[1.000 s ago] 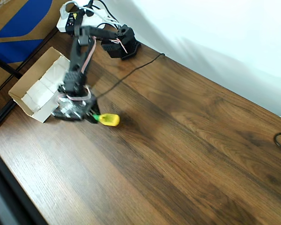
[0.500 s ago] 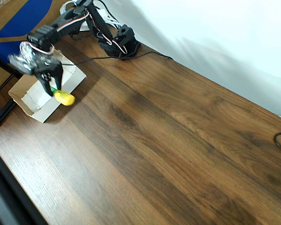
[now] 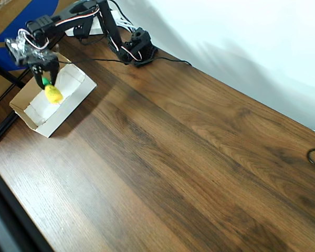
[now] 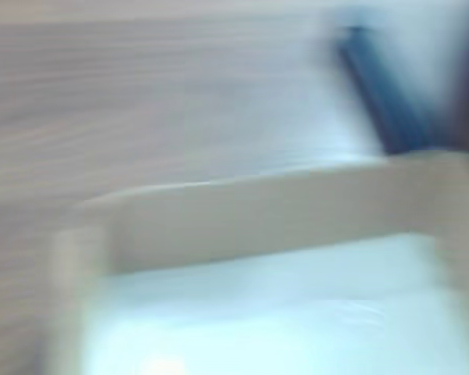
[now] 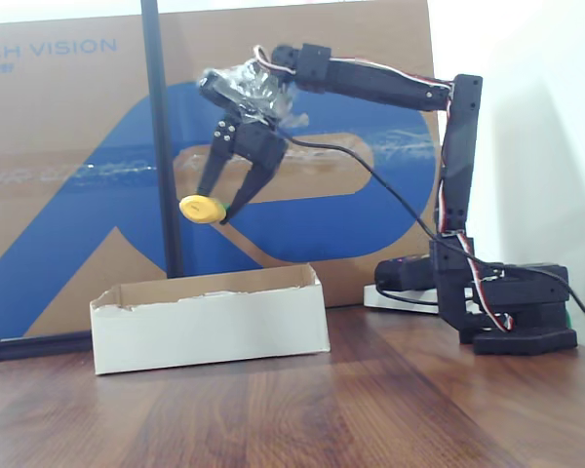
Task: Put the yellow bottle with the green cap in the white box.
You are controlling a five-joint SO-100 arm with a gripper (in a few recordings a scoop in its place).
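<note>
A dark wood-grain table [image 3: 189, 152] fills most of the overhead view, with a pale wall along its far edge and a large brown carton printed in blue [image 5: 78, 175] standing behind it in the fixed view. Near the table's upper-left corner in the overhead view lies the white box [image 3: 68, 102], a shallow cardboard tray with white sides and raw brown edges; in the fixed view it sits low on the table [image 5: 210, 327], left of the arm's black base [image 5: 512, 317]. The black arm reaches from that base up and over toward the box, a thin black cable hanging from its wrist. The gripper [image 5: 217, 212] points downward well above the tray, its two fingers pinched on the yellow bottle with the green cap [image 5: 203, 209], which is held clear of the box with open air beneath it. From overhead the bottle [image 3: 53, 94] appears over the tray's white interior, its green cap uppermost between the fingers and the yellow body below, with the gripper [image 3: 45, 81] just above it in the picture. The wrist view is heavily blurred: a brown cardboard wall [image 4: 258, 215] and white floor of the box can be made out, with wood grain beyond. A black upright pole [image 5: 161, 136] stands in front of the carton, left of the gripper.
</note>
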